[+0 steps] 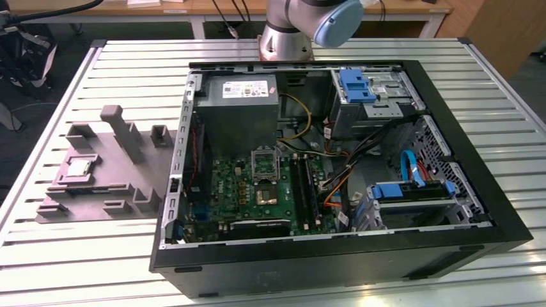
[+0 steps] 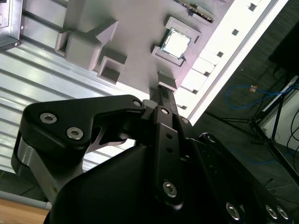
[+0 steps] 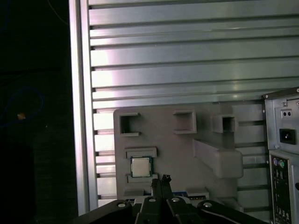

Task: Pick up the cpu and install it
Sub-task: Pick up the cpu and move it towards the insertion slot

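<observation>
The cpu point(image 1: 78, 167) is a small silvery square chip lying flat in a recess of the grey moulded tray point(image 1: 119, 182), on the exterior view's left beside the open computer case. It shows in both wrist views, cpu point(image 2: 176, 43) and cpu point(image 3: 140, 166), seated in the tray point(image 2: 135, 28) point(image 3: 177, 149). My gripper point(image 3: 160, 179) hovers above the tray with its black fingertips point(image 2: 163, 92) pressed together, a short way off the chip and holding nothing. On the green motherboard point(image 1: 247, 192) inside the case, the socket point(image 1: 266, 193) lies bare with its metal frame point(image 1: 263, 158) lifted.
The black computer case point(image 1: 341, 256) lies open on the slatted aluminium table point(image 1: 77, 262), with a grey power supply point(image 1: 243, 105), blue drive brackets point(image 1: 357, 86) and loose cables inside. Raised plastic blocks point(image 1: 128, 134) stand on the tray. The table edge point(image 3: 79, 116) runs close to the tray.
</observation>
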Robot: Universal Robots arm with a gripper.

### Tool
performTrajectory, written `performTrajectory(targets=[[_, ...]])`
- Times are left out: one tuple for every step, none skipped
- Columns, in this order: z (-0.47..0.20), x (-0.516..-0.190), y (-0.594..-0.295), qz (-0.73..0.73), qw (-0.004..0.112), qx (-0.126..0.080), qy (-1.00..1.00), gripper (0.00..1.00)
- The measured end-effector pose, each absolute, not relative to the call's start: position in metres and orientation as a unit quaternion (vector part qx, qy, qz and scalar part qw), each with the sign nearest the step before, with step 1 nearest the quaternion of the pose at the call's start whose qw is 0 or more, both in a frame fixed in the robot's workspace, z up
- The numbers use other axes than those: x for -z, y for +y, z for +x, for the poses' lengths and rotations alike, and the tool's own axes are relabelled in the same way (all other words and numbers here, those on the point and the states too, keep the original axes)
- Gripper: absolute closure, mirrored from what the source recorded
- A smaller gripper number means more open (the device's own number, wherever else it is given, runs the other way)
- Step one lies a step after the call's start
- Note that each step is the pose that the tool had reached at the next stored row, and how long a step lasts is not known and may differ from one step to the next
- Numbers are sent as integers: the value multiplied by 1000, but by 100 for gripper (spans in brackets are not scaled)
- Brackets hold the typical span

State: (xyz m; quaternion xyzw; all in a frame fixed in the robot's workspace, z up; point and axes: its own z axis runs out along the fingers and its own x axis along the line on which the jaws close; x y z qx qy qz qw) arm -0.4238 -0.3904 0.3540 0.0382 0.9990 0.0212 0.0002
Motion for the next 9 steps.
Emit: performTrajectory(targets=[[-424, -354, -390, 38, 0, -21, 999, 89], [-424, -354, -390, 38, 0, -21, 999, 89], [-424, -354, -390, 38, 0, -21, 999, 89], [-424, -354, -390, 38, 0, -21, 999, 89], [-424, -354, -390, 38, 0, -21, 999, 89], [-424, -354, -390, 38, 0, -21, 999, 89], [-424, -354, -390, 38, 0, -21, 999, 89], [-424, -354, -390, 38, 0, -21, 999, 89], [-424, -354, -390, 38, 0, -21, 999, 89]])
